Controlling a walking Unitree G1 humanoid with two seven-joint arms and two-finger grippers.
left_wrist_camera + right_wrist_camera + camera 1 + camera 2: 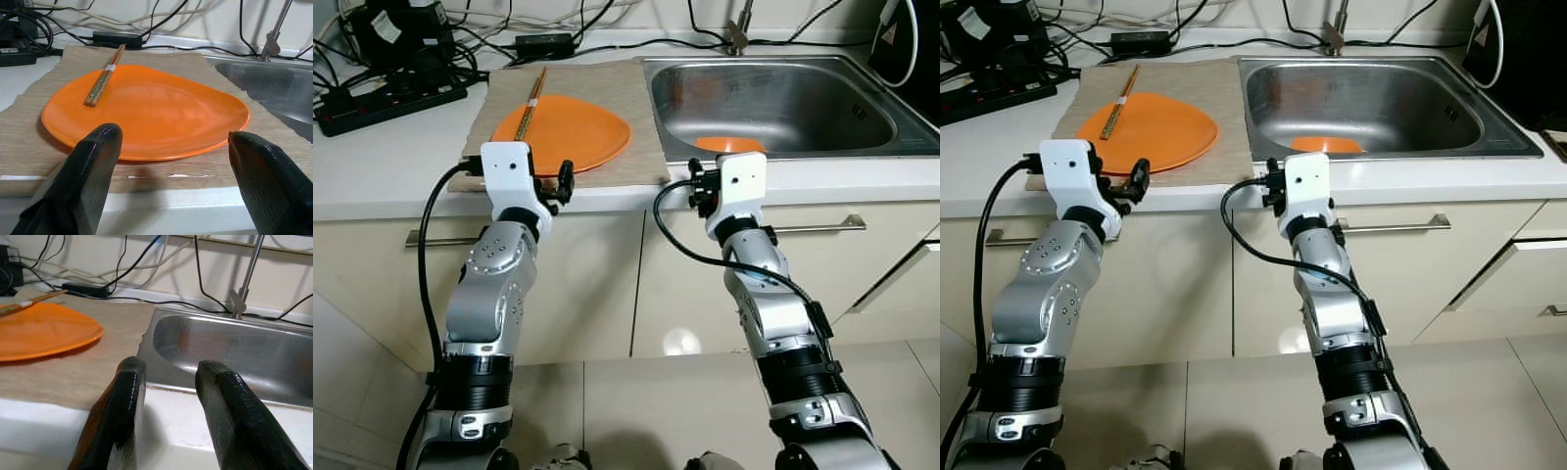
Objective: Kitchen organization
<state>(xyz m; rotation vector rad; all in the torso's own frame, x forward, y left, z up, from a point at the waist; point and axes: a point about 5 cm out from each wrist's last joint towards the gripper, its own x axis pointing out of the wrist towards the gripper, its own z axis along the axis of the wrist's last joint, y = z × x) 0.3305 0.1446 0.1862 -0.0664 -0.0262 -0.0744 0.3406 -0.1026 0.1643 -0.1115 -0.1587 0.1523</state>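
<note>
On counter [382,166], woven mat [641,117]: orange plate [570,132], chopsticks [529,103] across rim at 10 o'clock. Plate likely rigid, glossy, slippery, breakable; best held at near rim. Left pincer [171,161] open wide, at plate's 6 o'clock, not touching. Right pincer [166,396] open, empty, at sink [783,98] edge. Head views add orange bowl [729,145] in sink.

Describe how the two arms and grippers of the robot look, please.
Both arms are built of silver metal segments with round joints and black bands lower down. Each wrist ends in a white boxy housing, and a black cable loops from it down along the arm. The left gripper and the right gripper each have two long, glossy black fingers with rounded tips. No markings can be made out.
</note>
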